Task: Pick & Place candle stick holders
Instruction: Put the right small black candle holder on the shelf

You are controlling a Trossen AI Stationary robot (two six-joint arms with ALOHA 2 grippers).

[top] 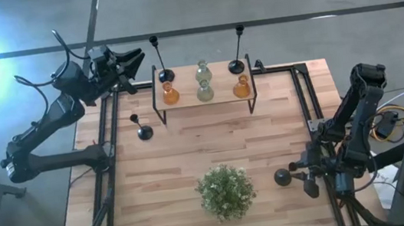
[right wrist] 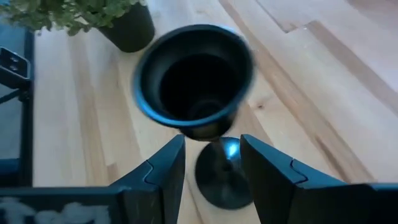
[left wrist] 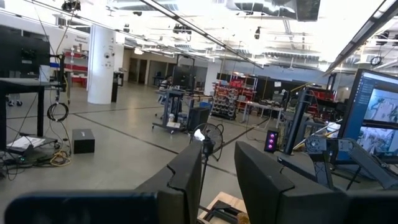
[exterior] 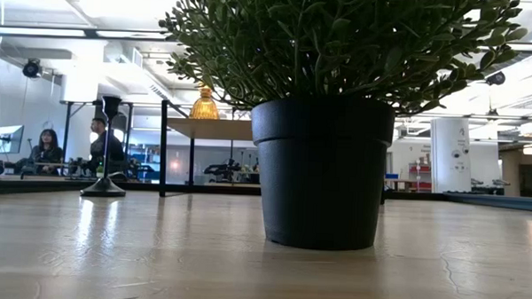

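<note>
A short black candle stick holder (right wrist: pixel 196 81) stands on the table near its right edge, also in the high view (top: pixel 282 176). My right gripper (right wrist: pixel 212 142) is open and slants down, one finger on either side of its thin stem above the round base (right wrist: pixel 221 183). Another short black holder (top: pixel 142 132) stands on its base at the table's left. Two tall black holders (top: pixel 164 75) (top: pixel 237 66), two amber glass ones (top: pixel 171 95) (top: pixel 241 86) and two pale green ones (top: pixel 204 82) stand on a wooden shelf rack (top: pixel 185 103). My left gripper (top: pixel 134 59) waits open, raised over the far left corner.
A bushy green plant in a black pot (top: pixel 227 191) (exterior: pixel 323 169) stands near the table's front, left of my right gripper. Black metal rails (top: pixel 106 179) run along the table's left and right sides. Bare wood lies between the rack and the plant.
</note>
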